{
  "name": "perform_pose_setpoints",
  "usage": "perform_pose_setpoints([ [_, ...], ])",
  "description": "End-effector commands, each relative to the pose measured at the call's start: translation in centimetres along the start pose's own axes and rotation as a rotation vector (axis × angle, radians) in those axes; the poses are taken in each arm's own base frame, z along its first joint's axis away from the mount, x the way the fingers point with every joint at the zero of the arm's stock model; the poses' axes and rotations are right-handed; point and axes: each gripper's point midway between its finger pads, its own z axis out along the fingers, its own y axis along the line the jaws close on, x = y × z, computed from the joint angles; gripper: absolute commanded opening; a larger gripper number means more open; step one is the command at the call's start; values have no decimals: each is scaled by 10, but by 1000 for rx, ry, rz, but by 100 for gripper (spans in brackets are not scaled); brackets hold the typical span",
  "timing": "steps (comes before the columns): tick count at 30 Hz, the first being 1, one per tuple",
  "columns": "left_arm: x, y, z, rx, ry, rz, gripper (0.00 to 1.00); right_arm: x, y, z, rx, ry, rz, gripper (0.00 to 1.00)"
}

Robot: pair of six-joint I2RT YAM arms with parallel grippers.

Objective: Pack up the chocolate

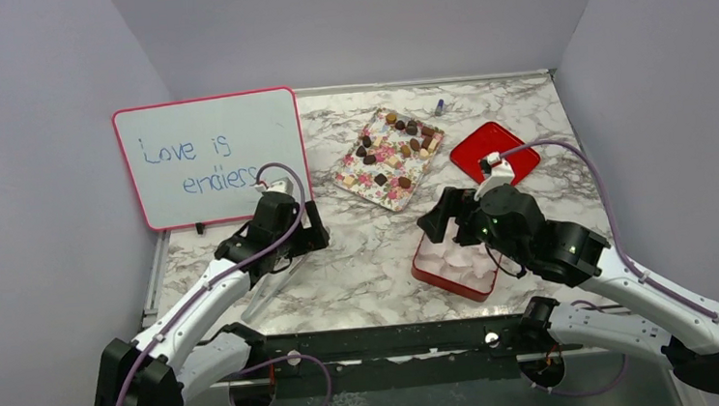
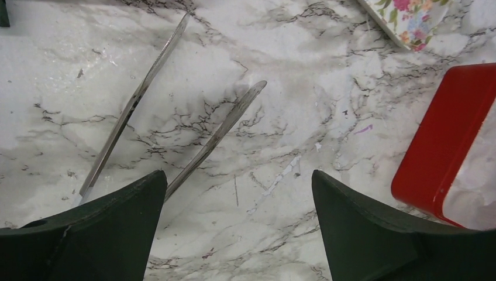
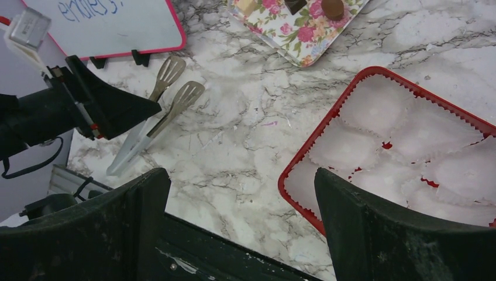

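Chocolate (image 1: 400, 146), bite-size dark, tan & cream pieces, lay scattered on the floral-print rectangular tray (image 1: 389, 199); none yet in the red box w/ white paper cups (image 3: 327, 134), near-right of the tray. Silver metal tongs (image 2: 219, 134) lay flat near-left of the tray, long axis pointing toward it, just under the left gripper (image 2: 238, 178), which was spread wide & empty. Right gripper (image 3: 243, 175), also wide & empty, hovered by the box. Nothing blocked the tongs.

Whiteboard (image 1: 204, 118) upright; tongs (image 2: 217, 136) flat on marble table (image 1: 369, 251).
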Motion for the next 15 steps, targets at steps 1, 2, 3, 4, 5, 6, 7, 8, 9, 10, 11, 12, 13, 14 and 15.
perform_pose_setpoints([
  [1, -3, 0, 17, -24, -16, -29, 91, -9, 13, -3, -47, -18, -6, 100],
  [2, -4, 5, 21, -58, -18, -17, 88, -9, 13, -4, -48, -17, -5, 100],
  [3, -9, 10, 24, -91, -28, -7, 85, -9, 15, -5, -56, -14, -4, 100],
  [4, -12, 12, 26, -115, -34, -1, 85, -8, 17, -5, -66, -7, -7, 100],
  [5, -12, 13, 29, -123, -28, 10, 85, -8, 19, -6, -77, -2, -8, 100],
  [6, -12, 14, 32, -129, -19, 22, 84, -7, 20, -7, -83, 4, -10, 100],
  [7, -10, 15, 35, -138, -5, 30, 83, -7, 21, -8, -86, 8, -12, 100],
  [8, -5, 17, 39, -143, 15, 33, 83, -7, 20, -8, -85, 10, -13, 100],
  [9, 0, 17, 41, -143, 36, 32, 81, -6, 19, -9, -78, 13, -15, 100],
  [10, 6, 19, 44, -147, 55, 28, 79, -6, 17, -9, -71, 12, -19, 100],
  [11, 10, 20, 45, -148, 67, 24, 77, -7, 17, -10, -71, 12, -23, 100],
  [12, 14, 20, 47, -146, 74, 24, 74, -7, 17, -11, -75, 11, -26, 100],
  [13, 15, 19, 48, -143, 75, 27, 72, -7, 18, -11, -83, 12, -30, 100],
  [14, 16, 19, 48, -140, 73, 32, 69, -8, 20, -13, -95, 10, -33, 100],
  [15, 16, 19, 49, -140, 72, 36, 67, -7, 21, -13, -104, 12, -37, 100],
])
